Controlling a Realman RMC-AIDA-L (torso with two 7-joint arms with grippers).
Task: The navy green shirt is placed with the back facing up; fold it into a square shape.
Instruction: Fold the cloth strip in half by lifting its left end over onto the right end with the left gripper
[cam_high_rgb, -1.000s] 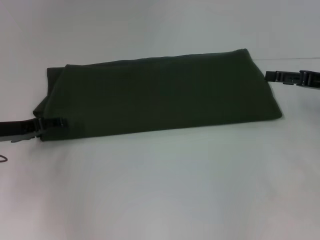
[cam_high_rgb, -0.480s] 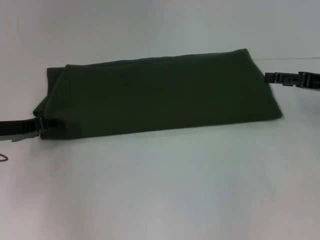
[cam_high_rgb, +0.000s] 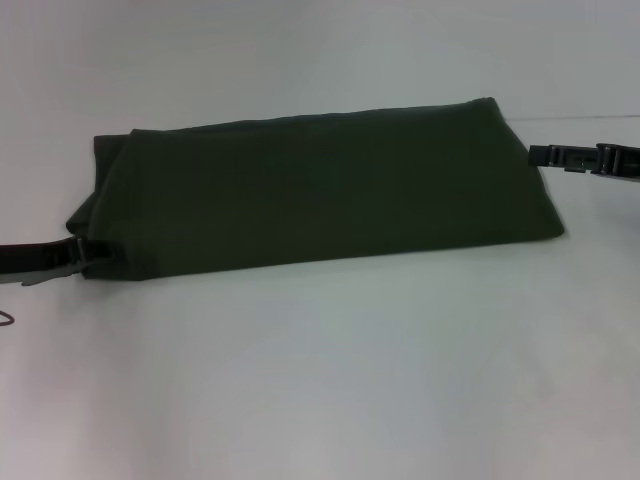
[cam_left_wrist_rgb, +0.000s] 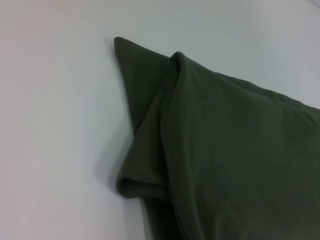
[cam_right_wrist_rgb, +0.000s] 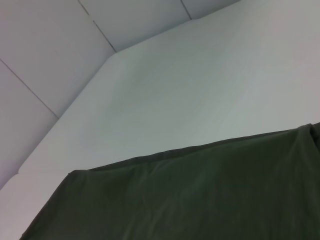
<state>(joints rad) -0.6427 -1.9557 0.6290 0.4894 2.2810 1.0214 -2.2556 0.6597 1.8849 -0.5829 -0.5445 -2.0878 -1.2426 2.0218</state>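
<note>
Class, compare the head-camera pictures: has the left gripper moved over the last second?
Only its jaws. The left gripper has stayed in place, its jaws closing at the navy green shirt's left corner, while the shirt lies unchanged.

A dark olive-green shirt (cam_right_wrist_rgb: 190, 200) fills the lower part of the right wrist view, lying flat on a pale, plain counter (cam_right_wrist_rgb: 200, 85). Its visible edge runs as a long, slightly uneven line, with a thin second layer of cloth showing just beyond it along part of the way. One rounded corner of the cloth shows near the edge's low end. Beyond the counter stands a light wall (cam_right_wrist_rgb: 60, 35) crossed by thin dark seams.
</note>
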